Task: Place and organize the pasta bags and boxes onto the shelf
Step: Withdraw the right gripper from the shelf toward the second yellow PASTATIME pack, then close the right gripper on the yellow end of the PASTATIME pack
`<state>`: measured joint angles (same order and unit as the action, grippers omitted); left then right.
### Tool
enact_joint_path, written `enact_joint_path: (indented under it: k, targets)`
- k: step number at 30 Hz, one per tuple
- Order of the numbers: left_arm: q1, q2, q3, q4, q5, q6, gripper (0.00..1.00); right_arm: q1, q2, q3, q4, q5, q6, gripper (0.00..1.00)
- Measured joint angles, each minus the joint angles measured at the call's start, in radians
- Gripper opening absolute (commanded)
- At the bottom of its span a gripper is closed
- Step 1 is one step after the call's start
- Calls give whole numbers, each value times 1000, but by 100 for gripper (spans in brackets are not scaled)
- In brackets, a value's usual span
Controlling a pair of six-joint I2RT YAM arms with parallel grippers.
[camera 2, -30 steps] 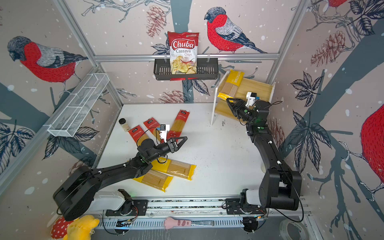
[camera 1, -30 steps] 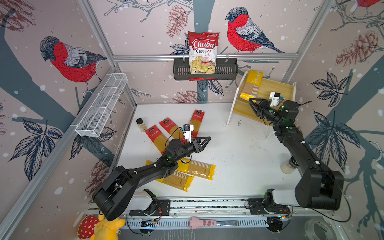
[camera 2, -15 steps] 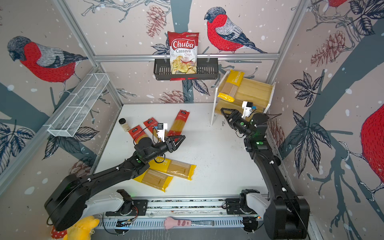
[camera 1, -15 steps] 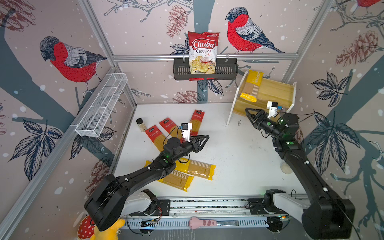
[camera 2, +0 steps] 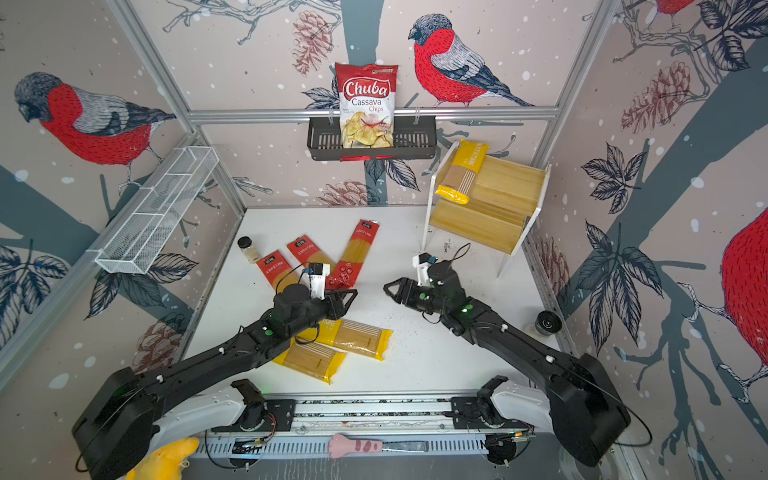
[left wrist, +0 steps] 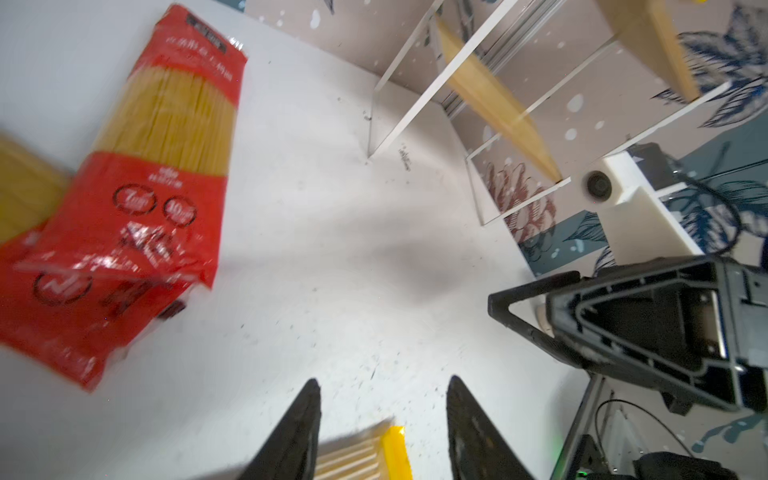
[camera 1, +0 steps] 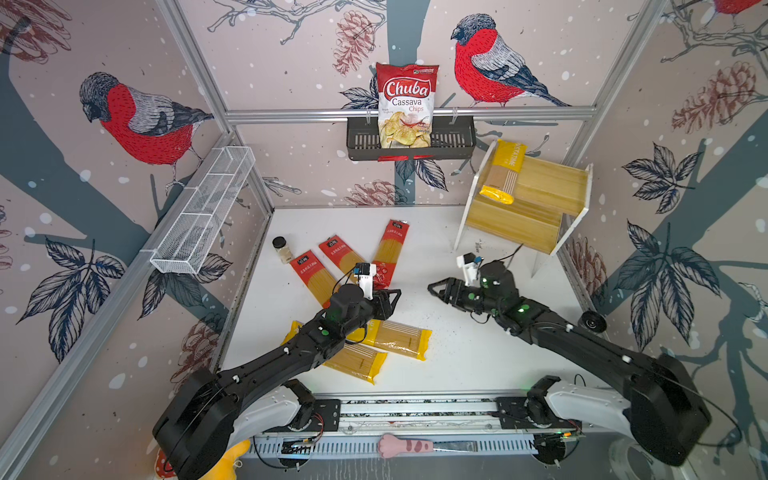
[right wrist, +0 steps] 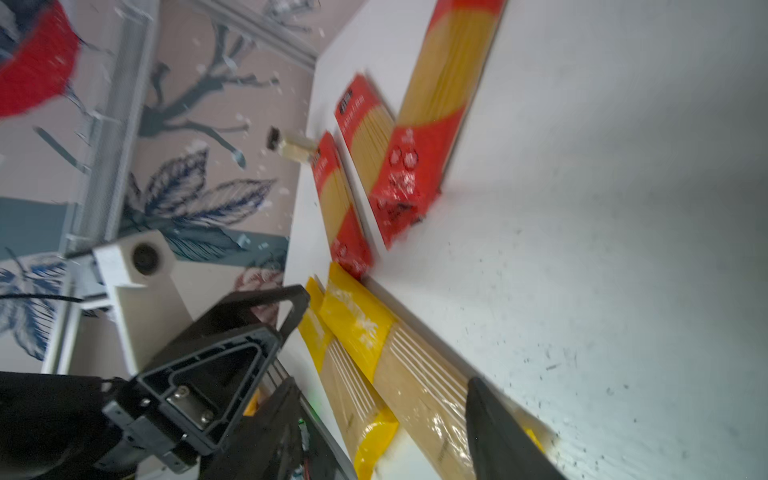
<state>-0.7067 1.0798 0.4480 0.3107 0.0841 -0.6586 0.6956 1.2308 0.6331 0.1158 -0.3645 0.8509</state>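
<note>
The left claw is hovering over the worktop with its jaws standing moderately apart and nothing between them. In the left wrist view its fingertips are framing only bare surface and the yellow end of a packet below. The right claw is pointing towards it from the opposite side, near but not touching, and its jaws are likewise parted and gripping nothing. One yellow PASTATIME packet is lying on the upper tier of the shelf, against the left side panel, with its near end overhanging the step. The second yellow packet and the third yellow packet are lying side by side on the worktop, partly under the left arm. In both top views the three red-ended ones are fanning out behind the left claw. The right red packet is ending closest to the claw, the middle red packet is lying beside it, and the left red packet is lying just beside a small dark-lidded jar. The chips bag is standing in the black basket on the back wall, and the white wire basket is hanging on the left wall.
</note>
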Motion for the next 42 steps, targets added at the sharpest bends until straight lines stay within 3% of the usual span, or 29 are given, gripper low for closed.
enact_joint_path:
  k: [6, 17, 33, 42]
  targets:
    - [-37, -1, -65, -39, -36, -51, 48, 128, 229, 100, -15, 15, -87, 62]
    - [-83, -82, -171, -62, -80, -128, 49, 153, 552, 392, -93, -68, -301, 59]
    - [-83, -120, -250, -98, -99, -180, 48, 165, 779, 586, -214, -145, -459, 51]
    - [-83, -123, -282, -58, -117, -209, 46, 200, 868, 661, -205, -256, -511, 42]
